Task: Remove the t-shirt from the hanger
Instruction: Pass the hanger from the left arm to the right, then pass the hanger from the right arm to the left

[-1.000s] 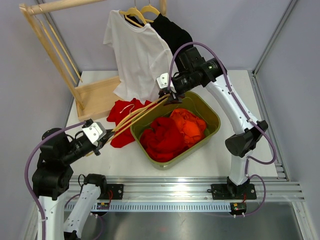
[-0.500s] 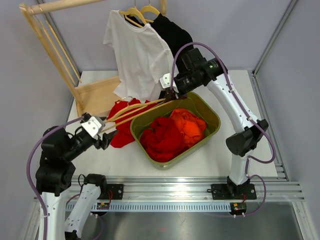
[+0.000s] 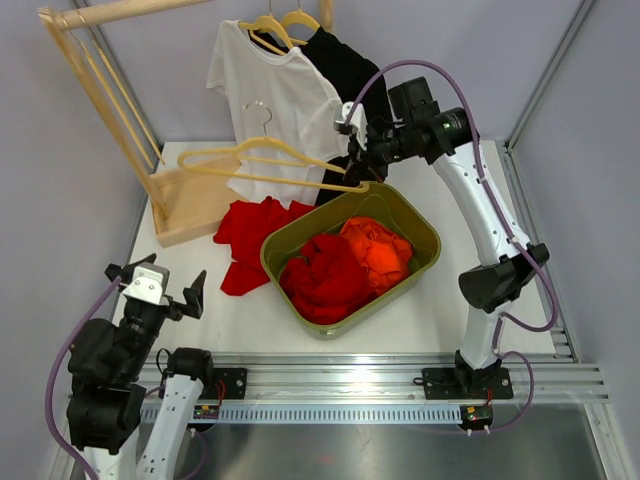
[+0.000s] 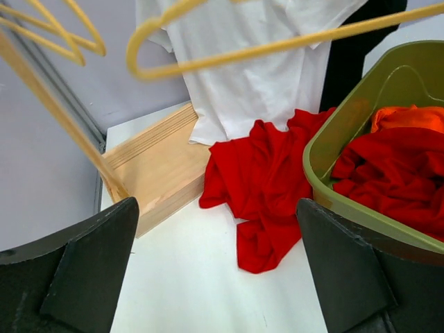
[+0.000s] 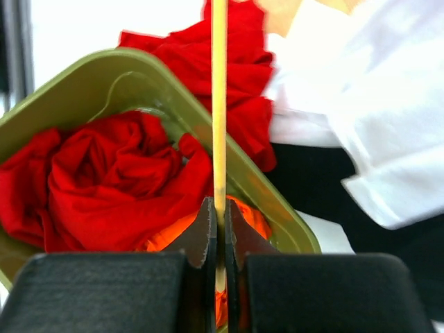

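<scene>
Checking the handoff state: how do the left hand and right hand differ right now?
Left hand is open and holds nothing; right hand is shut on the bare yellow hanger. Left hand is raised near the front of the table; right hand is raised toward the back. Shared: the same black two-finger design.

Bright even light, soft shadows; white t-shirt (image 5: pixel 374 104) overexposed, near hanger (image 5: pixel 219 104) blurred.
</scene>
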### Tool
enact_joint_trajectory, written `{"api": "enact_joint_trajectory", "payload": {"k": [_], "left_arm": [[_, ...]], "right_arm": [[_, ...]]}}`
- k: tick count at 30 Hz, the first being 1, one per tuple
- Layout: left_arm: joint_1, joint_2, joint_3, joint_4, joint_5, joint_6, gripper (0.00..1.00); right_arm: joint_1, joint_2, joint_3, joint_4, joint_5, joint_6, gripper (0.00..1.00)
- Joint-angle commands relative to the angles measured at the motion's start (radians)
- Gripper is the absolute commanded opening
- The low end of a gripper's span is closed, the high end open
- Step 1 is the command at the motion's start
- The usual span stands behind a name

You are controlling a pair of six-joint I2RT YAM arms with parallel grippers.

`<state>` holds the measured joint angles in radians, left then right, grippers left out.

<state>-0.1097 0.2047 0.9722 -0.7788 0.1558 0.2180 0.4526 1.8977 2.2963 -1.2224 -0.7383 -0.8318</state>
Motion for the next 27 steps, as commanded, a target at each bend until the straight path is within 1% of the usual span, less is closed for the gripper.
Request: {"api": "enact_joint_trajectory", "payload": {"k": [1,3,5,6,8,13,15,17,18,24,27], "left_arm": [[-0.002,-0.047,-0.021,-0.007,-0.079,-0.062,0.99],[-0.002,-0.059,-0.024,-0.007,-0.084,-0.071,0.99],[-0.002,-0.057,-0.024,-0.005,-0.082,-0.078,0.99],[-0.002,-0.054,-0.024,-0.005,-0.078,-0.081,0.99],[-0.002,-0.050,-0.029,0.006,-0.061,-0.088,0.99],[-0.002,-0.048,-0.058,0.047,-0.019,-0.123,0.99],[-0.002,-0.050,-0.073,0.056,-0.009,-0.146,0.99],[-0.002,-0.054,-0.089,0.070,0.010,-0.166,0.99],[-0.002,-0.054,-0.093,0.075,0.014,-0.172,0.99],[-0.002,-0.044,-0.116,0.099,0.025,-0.181,0.99],[-0.002,-0.037,-0.127,0.113,0.028,-0.189,0.99]], "right_arm": [[0.005,0.003,0.115,0.112,0.092,0.210,0.00],[0.006,0.040,0.156,0.132,0.112,0.284,0.00],[0.009,0.087,0.239,0.147,0.126,0.328,0.00],[0.012,0.101,0.291,0.171,0.145,0.377,0.00],[0.024,0.129,0.322,0.213,0.166,0.416,0.00],[0.115,0.159,0.353,0.392,0.310,0.470,0.00],[0.155,0.207,0.383,0.432,0.373,0.497,0.00],[0.176,0.266,0.442,0.484,0.404,0.520,0.00],[0.193,0.280,0.457,0.530,0.431,0.548,0.00],[0.227,0.353,0.440,0.733,0.508,0.654,0.00],[0.227,0.392,0.446,0.800,0.539,0.695,0.00]]}}
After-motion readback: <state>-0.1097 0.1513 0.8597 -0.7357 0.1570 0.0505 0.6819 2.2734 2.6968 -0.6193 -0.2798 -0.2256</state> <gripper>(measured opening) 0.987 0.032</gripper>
